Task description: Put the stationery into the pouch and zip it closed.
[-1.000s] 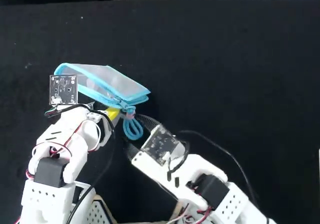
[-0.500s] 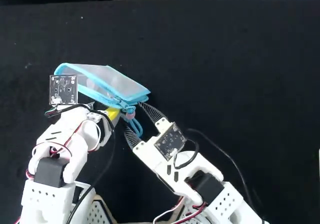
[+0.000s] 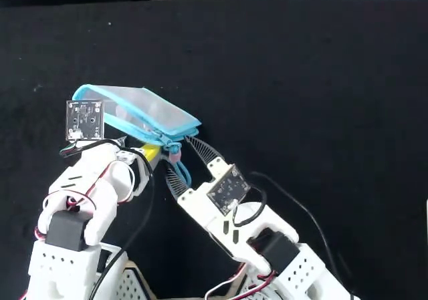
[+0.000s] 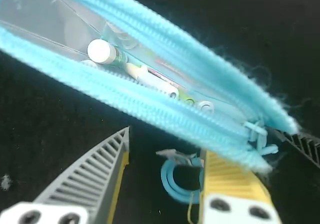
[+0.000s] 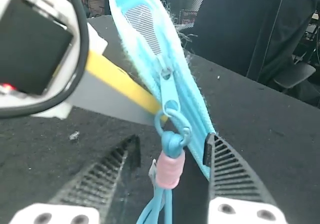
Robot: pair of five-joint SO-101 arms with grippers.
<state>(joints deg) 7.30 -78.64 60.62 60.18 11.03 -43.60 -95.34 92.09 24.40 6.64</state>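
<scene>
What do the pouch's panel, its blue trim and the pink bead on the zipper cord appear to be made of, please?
Pouch panel: clear, glossy plastic film, since the stationery shows through it.
Blue trim: fuzzy woven fabric, with stray fibres along its edge.
Pink bead: probably matte rubber or plastic with ridges; the look leaves it open.

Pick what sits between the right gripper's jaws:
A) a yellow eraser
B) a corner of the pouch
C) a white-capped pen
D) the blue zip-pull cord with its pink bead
D: in the right wrist view the blue zip-pull cord with its pink bead hangs from the slider of the clear, light-blue-edged pouch, between the open jaws of the right gripper, with a gap on either side.
</scene>
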